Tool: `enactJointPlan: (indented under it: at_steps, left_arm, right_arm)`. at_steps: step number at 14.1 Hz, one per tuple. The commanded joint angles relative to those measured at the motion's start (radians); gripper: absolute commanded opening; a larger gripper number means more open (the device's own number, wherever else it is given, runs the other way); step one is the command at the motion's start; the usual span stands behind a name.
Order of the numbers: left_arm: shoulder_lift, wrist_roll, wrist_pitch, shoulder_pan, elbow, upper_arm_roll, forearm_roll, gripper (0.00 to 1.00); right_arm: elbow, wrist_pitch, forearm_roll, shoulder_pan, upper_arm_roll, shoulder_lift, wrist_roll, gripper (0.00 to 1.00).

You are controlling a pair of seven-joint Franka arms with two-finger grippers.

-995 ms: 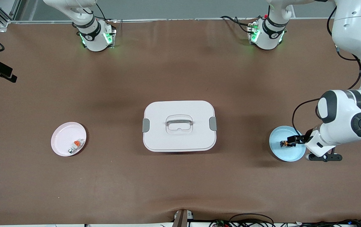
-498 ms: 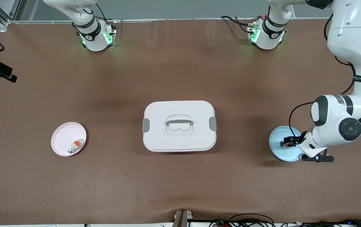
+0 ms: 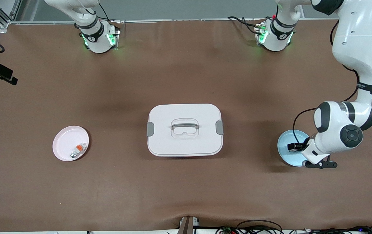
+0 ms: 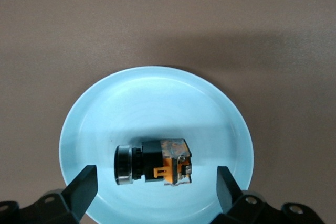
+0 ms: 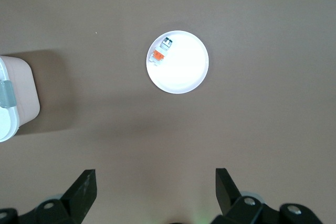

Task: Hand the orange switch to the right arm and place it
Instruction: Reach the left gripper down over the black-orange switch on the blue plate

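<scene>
Orange switch was seen lying on its side in the blue plate at the left arm's end of the table. Left gripper was held over it, fingers spread wide, nothing gripped. Right gripper was held high, likewise spread wide and empty.

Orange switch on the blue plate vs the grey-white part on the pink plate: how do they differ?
Colour: the orange switch has a black body; the grey-white part is pale.
Place: the switch lies on the blue plate at the left arm's end; the grey-white part lies on the pink plate at the right arm's end.
Attention: the left gripper hangs over the switch, jaws open either side; the right gripper is high above the table.
Shared: an orange piece on each.
</scene>
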Motion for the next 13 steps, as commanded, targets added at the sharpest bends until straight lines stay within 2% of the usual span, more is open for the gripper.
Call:
enactJointPlan:
  at_steps: [1, 7, 13]
  left_arm:
    - [0.021, -0.020, 0.017, -0.012, 0.018, 0.000, 0.020, 1.00]
    - [0.040, -0.020, 0.019, -0.006, 0.018, 0.000, 0.083, 1.00]
    - [0.050, -0.046, 0.024, -0.002, 0.018, 0.000, 0.075, 1.00]
  right_arm:
    - [-0.001, -0.005, -0.010, 0.002, 0.003, -0.011, -0.008, 1.00]
    - [-0.001, 0.000, -0.009, 0.000, 0.000, -0.011, -0.008, 1.00]
    - [-0.001, 0.000, -0.012, -0.001, 0.000, -0.011, -0.010, 1.00]
